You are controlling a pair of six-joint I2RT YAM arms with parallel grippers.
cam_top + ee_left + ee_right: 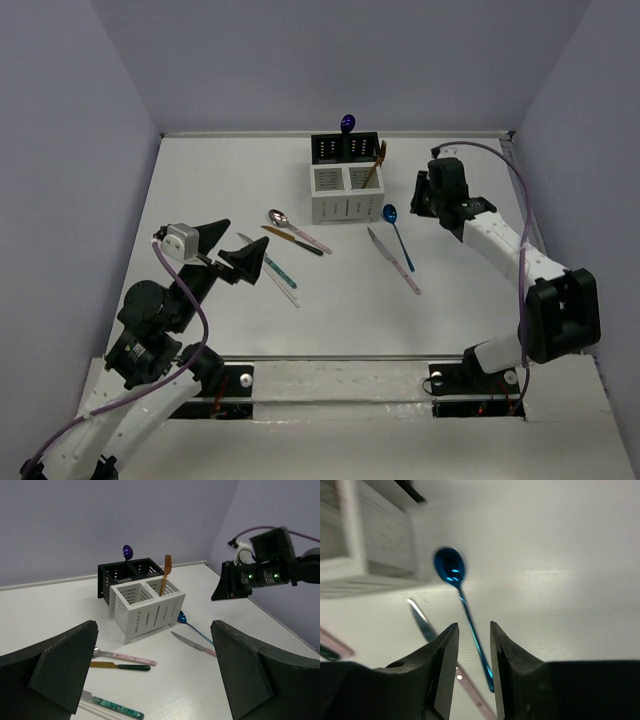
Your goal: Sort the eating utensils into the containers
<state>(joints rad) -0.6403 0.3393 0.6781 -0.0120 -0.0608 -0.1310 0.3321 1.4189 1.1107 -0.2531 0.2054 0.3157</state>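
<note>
- Right claw [474,629]: empty, fingers narrowly apart; blue spoon [466,605] handle shows through the gap.
- Spoon lies flat on worktop [200,190], beside caddy [345,195], bowl towards it.
- Right arm nearer; left claw [154,630] wide apart.

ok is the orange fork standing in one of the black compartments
No, the orange fork stands in a white compartment of the caddy.

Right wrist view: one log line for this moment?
left gripper: open, empty | right gripper: open, near blue spoon | caddy: purple spoon, orange fork inside
</note>
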